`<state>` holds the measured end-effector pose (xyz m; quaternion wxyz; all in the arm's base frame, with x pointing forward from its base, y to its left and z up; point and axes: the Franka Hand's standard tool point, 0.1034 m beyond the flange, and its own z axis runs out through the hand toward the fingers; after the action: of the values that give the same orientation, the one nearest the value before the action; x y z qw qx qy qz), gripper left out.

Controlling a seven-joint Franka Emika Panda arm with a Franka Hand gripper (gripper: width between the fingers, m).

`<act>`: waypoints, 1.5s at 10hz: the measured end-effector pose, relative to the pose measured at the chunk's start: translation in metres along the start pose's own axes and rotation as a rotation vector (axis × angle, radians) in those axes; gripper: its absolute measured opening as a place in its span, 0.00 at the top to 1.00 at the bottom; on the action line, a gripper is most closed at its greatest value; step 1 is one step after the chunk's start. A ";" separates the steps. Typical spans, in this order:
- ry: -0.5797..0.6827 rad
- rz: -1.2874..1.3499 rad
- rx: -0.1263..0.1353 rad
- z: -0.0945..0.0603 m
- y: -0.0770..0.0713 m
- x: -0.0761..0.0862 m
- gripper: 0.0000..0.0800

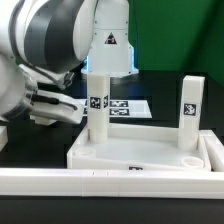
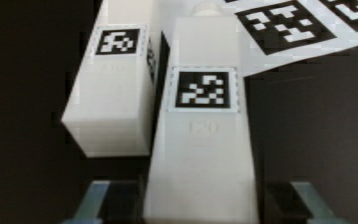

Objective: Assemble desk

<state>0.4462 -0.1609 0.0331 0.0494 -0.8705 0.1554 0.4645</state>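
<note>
The desk is judged to be about half built. The desk top [image 1: 140, 156] is seen lying socket side up just behind the long border rail [image 1: 110, 181], with the marker board [image 1: 128, 106] beyond its far edge. A first leg [image 1: 189, 106] is stood upright in the desk top's corner at the exterior view's right, touched by nothing, and is taken as fitted. A second leg [image 1: 97, 112] [image 1: 101, 72] is stood upright at the desk top's far corner on the exterior view's left, to the right of the gripper. In the wrist view the fingers [image 2: 108, 198] are seen set apart on either side of a third leg, off the desk top, and the leg is judged to be clamped between them. Whether the second leg is fully seated in its socket cannot be told, since the joint is hidden. A further tagged block [image 2: 114, 85], probably a fourth leg, is seen just beside the held leg, off the desk top. Two corners nearest the border rail are shown bare, so two legs are judged left to be fitted.
</note>
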 end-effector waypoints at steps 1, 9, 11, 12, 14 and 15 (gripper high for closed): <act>0.015 -0.008 -0.009 -0.013 -0.003 -0.005 0.63; 0.170 -0.046 -0.041 -0.067 -0.019 -0.020 0.63; 0.276 -0.057 -0.027 -0.097 -0.023 -0.032 0.63; 0.294 -0.047 -0.018 -0.103 -0.024 -0.038 0.63; 0.435 -0.055 -0.014 -0.117 -0.027 -0.032 0.63; 0.517 -0.059 -0.012 -0.119 -0.028 -0.030 0.63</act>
<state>0.5340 -0.1549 0.1227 0.0163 -0.9647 0.1345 0.2259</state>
